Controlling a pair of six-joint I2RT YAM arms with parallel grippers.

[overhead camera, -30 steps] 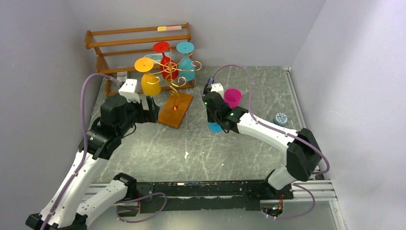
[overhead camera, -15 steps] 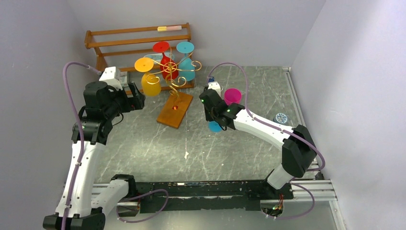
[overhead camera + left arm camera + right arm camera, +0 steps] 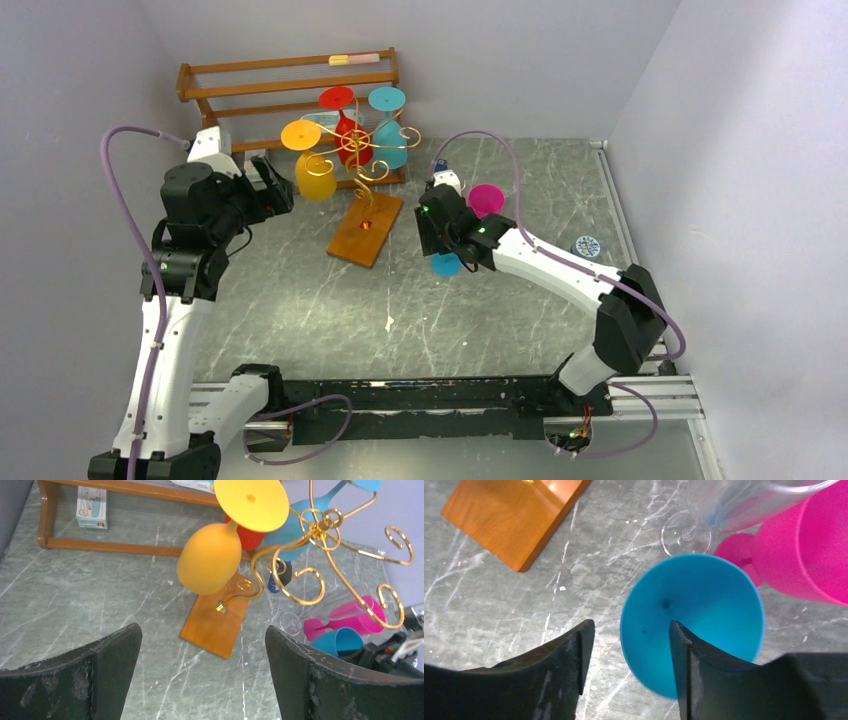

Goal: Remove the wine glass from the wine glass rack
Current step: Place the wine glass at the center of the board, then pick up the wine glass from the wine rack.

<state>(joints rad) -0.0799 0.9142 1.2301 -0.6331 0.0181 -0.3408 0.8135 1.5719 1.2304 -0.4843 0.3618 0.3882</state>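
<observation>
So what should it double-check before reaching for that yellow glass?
1. Left pincer open: ok.
2. Yellow glass lined up ahead of it: ok.
3. Glass hanging on the rack, bowl down: ok.
4. Right pincer away from the rack, by the blue glass: ok.
5. Base held against tipping: not ok, nothing grips it.
6. Glass free to slide off: cannot tell.
</observation>
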